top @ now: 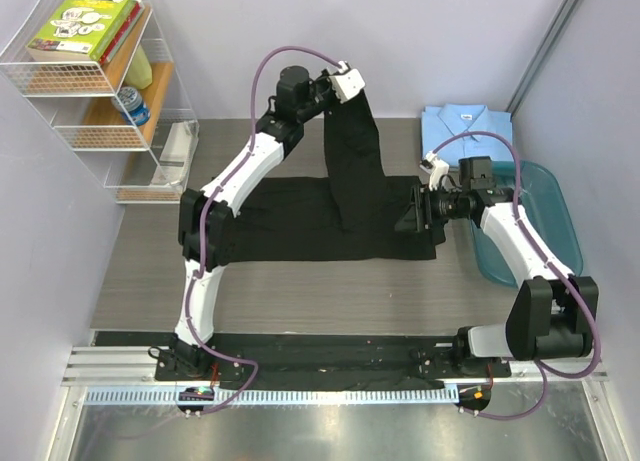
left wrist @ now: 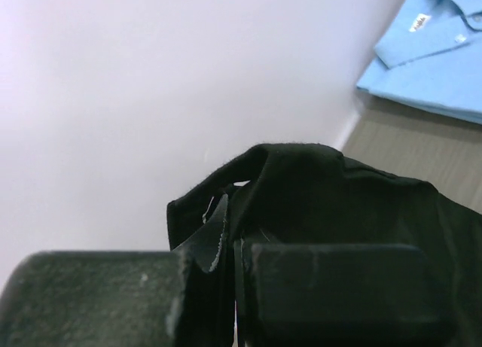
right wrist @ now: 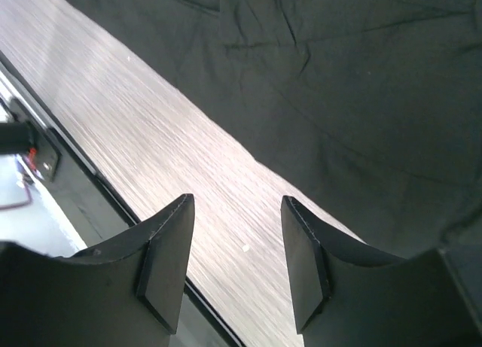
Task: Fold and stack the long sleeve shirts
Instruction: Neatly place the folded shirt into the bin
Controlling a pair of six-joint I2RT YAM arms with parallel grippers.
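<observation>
Black shirt [top: 290,216] spread mid-table. I hold sleeve [top: 352,161] pinched in left gripper [top: 347,84], lifted at back, presumably to fold across body. Right gripper [right wrist: 233,249] half-parted, empty, at shirt's right edge. Blue shirt [top: 465,131] folded, back right.

Black shirt [top: 300,216] lies spread, one part raised; light blue shirt [top: 466,131] sits folded beyond.

Grey table [top: 150,271] under black shirt [top: 300,221], folded blue shirt [top: 465,131], teal tub [top: 565,236].
</observation>
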